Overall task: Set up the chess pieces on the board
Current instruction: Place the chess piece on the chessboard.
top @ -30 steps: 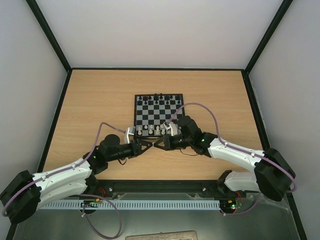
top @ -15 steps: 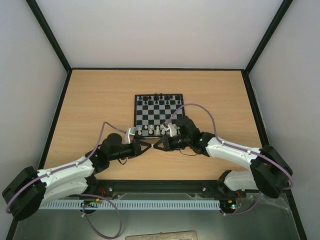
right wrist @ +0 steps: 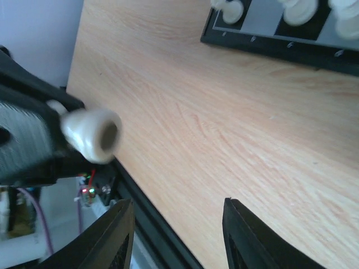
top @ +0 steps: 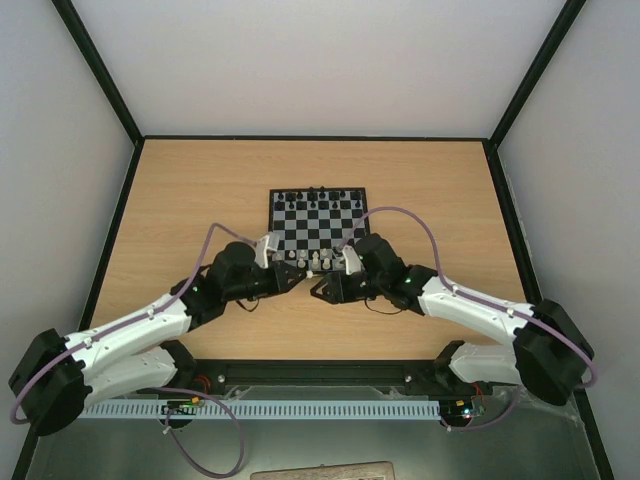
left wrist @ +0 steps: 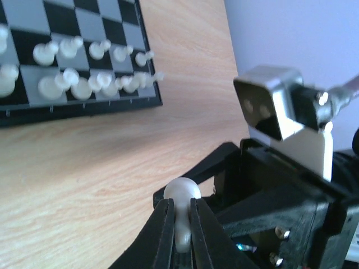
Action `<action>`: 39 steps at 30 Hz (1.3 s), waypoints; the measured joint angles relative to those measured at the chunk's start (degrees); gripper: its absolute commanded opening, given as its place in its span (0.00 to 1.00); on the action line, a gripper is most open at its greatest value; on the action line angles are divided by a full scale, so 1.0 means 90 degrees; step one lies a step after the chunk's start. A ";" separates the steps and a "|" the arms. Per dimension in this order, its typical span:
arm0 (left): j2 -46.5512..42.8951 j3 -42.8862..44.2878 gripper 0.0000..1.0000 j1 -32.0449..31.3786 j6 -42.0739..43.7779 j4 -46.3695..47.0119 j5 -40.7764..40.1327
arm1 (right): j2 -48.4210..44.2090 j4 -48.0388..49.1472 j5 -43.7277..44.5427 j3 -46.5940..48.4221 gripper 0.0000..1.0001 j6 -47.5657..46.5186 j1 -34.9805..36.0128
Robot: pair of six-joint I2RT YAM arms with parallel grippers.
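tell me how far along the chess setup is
Mostly done: black pieces line the far edge of the board, white pieces stand in its near rows. In hand: the left gripper pinches one white piece off the board. Left: placing it; the right gripper is open, empty.

- Table [top: 200, 190]: rectangular top of light wood grain, edged in black.
- Back wall [top: 320, 60]: plain white panel, evenly lit, rising from the table's far edge.
- Left wall [top: 50, 180] and right wall [top: 590, 200]: plain pale panels that meet the back wall at black corner strips [top: 100, 70].
- Slotted white duct [top: 320, 410]: runs along the table's near side, beside a grey metal surface [top: 520, 450].
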 measured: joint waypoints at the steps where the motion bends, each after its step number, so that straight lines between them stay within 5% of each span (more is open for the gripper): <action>1: 0.0102 0.0318 0.04 0.0010 0.0143 -0.0321 -0.0068 | -0.0100 -0.0112 0.0102 0.0007 0.45 -0.0049 0.0000; 10: 0.1948 0.2273 0.02 0.0039 0.1409 -0.2812 -0.0763 | -0.1076 -0.1061 0.1338 0.0019 0.49 -0.0393 0.0000; 20: 0.2892 0.3614 0.03 0.0039 0.2086 -0.5151 -0.2506 | -0.1824 -0.1530 0.1923 -0.0216 0.52 -0.0658 -0.0002; 39: 0.4602 0.4801 0.04 -0.0146 0.2387 -0.5765 -0.3283 | -0.2132 -0.1676 0.1996 -0.0342 0.55 -0.0901 -0.0039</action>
